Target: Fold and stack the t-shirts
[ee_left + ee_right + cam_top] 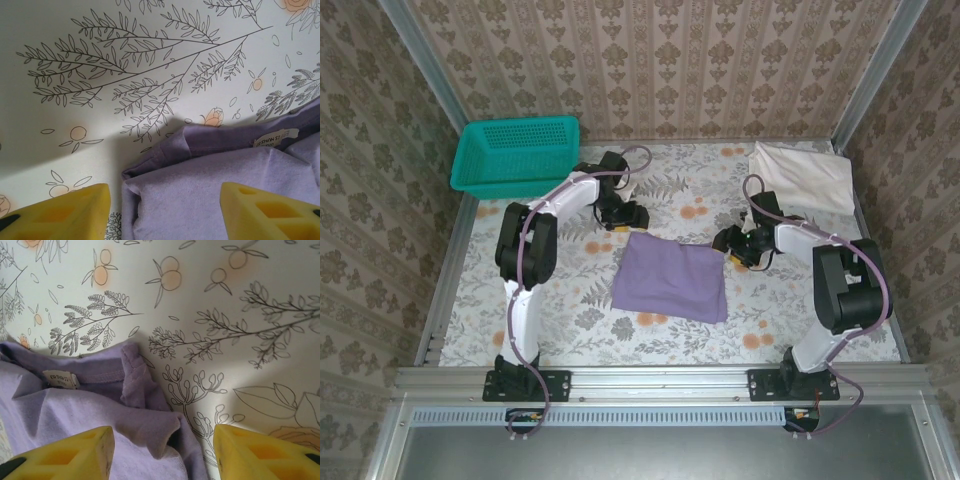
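The lavender-purple t-shirt (670,277) lies folded into a rough rectangle on the flowered tablecloth at mid-table. My left gripper (625,218) hovers open over its far left corner (150,167), yellow fingers (65,212) straddling the corner. My right gripper (738,248) stands open over the far right corner (160,427), where a flap of cloth sticks up between the fingers (75,455). The collar label (60,379) shows near the back edge. The off-white t-shirt (802,175) lies folded at the far right corner of the table.
A teal mesh basket (517,155) stands at the far left. Patterned walls close in the table on three sides. The flowered tablecloth (570,300) lies bare in front of and beside the purple shirt.
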Robot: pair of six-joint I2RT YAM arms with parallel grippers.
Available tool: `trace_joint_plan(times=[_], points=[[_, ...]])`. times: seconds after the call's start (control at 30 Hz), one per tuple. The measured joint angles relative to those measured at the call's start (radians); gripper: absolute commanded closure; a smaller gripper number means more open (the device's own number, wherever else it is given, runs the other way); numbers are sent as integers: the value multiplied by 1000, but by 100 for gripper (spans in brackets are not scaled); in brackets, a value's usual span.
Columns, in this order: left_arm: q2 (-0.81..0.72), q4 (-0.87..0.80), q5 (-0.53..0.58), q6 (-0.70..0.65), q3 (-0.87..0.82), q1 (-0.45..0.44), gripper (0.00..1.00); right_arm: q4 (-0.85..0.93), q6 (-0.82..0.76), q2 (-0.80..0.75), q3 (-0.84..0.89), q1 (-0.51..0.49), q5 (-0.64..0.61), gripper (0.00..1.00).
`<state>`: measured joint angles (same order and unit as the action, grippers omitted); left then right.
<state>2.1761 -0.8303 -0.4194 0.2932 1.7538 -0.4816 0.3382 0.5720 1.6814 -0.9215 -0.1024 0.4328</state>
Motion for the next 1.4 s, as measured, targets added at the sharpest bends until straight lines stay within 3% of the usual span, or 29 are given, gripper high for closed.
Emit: trace_joint_plan(times=[0.2,0.4,0.47,0.57,0.83,0.97,1.03,1.13,1.23,1.3,1.4], points=[[28,20,-11,-3,-9,0,49,-1,-2,39,-11,0,26,61],[65,40,-25,-2,-21,7,84,2,-7,60,-25,-1,38,84],[65,51,-29,2,-26,11,100,3,-13,72,-42,-1,38,93],[53,77,-29,2,-53,12,100,7,-14,90,-68,-1,38,100],[-198,203,40,47,-363,68,100,32,14,106,-80,6,19,100],[-254,253,77,74,-422,84,100,29,40,133,-81,5,36,100],[-244,263,85,80,-425,84,100,29,53,140,-87,5,43,93],[-212,267,93,80,-423,83,100,28,64,142,-100,5,49,73],[-179,241,121,80,-402,82,100,27,84,142,-115,14,42,62],[-176,226,140,81,-379,82,90,26,92,142,-130,17,42,55],[-176,205,185,100,-346,74,60,26,108,142,-166,18,45,50]])
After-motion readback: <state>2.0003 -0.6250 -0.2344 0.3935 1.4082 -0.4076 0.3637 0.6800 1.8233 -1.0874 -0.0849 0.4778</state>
